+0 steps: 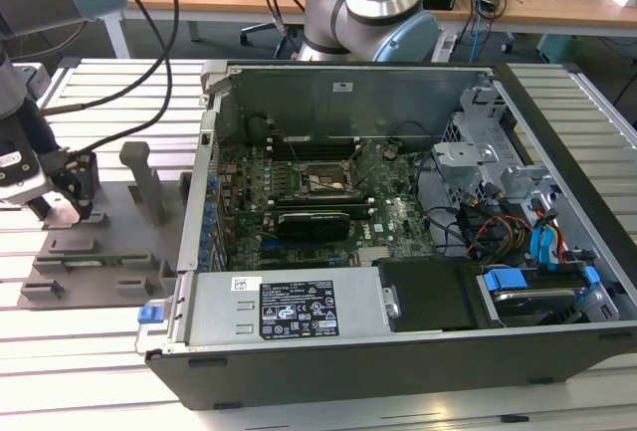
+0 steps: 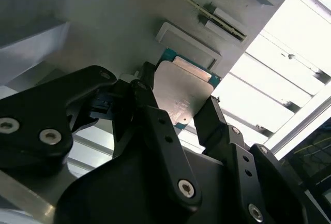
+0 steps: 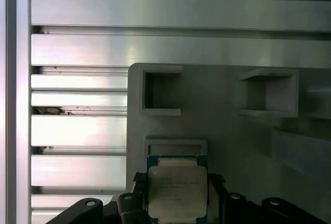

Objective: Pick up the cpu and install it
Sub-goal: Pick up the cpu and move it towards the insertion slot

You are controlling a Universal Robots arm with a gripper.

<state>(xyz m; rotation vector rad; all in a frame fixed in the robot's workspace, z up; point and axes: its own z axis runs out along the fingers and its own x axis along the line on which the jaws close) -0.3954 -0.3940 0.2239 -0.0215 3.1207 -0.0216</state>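
**Post and case wall in the way**

The hand (image 3: 177, 185), clamped on the cpu (image 2: 181, 92), sat low over the grey holder tray (image 1: 100, 252) on the slatted counter (image 1: 90, 361). A grey upright post (image 1: 149, 187) and the computer case's side wall (image 1: 196, 212) stood between it and the socket (image 1: 323, 180). The case was open on top; cables (image 1: 453, 222) crowded its side toward the exterior view's right.

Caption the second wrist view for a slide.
Gripper shut on the cpu, a finger at each side, at the grey tray.
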